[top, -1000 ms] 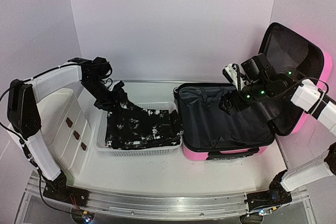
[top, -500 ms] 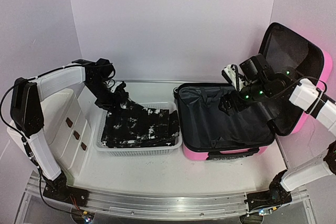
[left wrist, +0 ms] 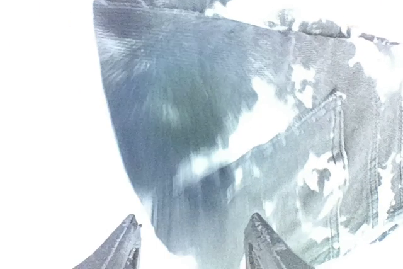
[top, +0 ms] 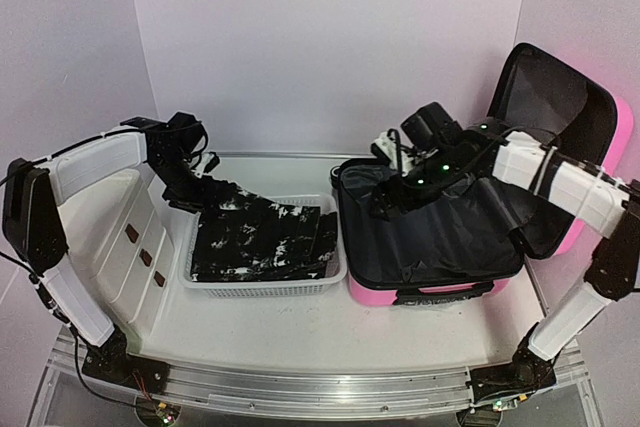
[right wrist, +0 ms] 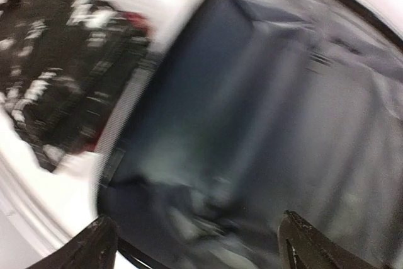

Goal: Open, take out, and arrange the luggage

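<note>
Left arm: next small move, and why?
Probably lift the left gripper straight up, away from the basket. Its jaws stand parted just above the black-and-white garment, which lies spread in the basket, so the drop-off looks done. The right gripper hangs open over the black lining of the luggage and is not in the way.

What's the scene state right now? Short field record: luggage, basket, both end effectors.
luggage: pink suitcase open, lid standing up on the right, black lining showing
basket: white mesh basket left of the suitcase, holding a black-and-white garment
left end effector: open, over the garment's far-left corner, nothing between the fingers
right end effector: open, empty, over the left side of the suitcase interior
drawer unit: white, left of the basket
</note>
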`<move>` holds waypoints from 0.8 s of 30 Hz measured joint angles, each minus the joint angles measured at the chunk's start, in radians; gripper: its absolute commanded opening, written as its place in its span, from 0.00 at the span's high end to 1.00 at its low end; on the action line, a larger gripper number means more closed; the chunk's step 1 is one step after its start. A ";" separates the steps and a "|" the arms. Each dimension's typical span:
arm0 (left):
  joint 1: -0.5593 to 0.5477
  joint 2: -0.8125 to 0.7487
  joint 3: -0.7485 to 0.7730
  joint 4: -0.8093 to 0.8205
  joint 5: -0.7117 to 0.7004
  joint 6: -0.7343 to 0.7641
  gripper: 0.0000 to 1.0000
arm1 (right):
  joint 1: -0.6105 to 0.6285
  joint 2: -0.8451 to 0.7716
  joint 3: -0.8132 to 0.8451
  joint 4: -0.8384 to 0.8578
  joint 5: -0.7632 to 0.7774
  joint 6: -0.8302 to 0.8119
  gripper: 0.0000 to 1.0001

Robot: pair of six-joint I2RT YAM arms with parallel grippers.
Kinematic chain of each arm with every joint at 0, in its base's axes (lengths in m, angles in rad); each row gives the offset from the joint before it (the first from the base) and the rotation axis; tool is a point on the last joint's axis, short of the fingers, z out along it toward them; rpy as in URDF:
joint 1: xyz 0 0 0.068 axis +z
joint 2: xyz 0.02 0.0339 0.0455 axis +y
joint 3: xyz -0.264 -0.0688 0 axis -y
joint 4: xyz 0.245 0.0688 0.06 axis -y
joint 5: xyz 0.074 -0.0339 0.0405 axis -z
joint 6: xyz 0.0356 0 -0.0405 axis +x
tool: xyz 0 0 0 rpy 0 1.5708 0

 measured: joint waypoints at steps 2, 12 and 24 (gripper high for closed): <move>0.001 -0.046 0.005 -0.031 -0.031 -0.029 0.39 | 0.043 0.085 0.053 0.040 -0.072 0.025 0.25; -0.012 -0.244 0.060 -0.093 0.090 -0.135 0.32 | 0.190 0.352 0.201 0.212 -0.340 0.171 0.18; -0.083 -0.687 -0.006 0.238 0.226 -0.137 0.01 | 0.146 -0.003 -0.001 0.034 0.040 0.088 0.02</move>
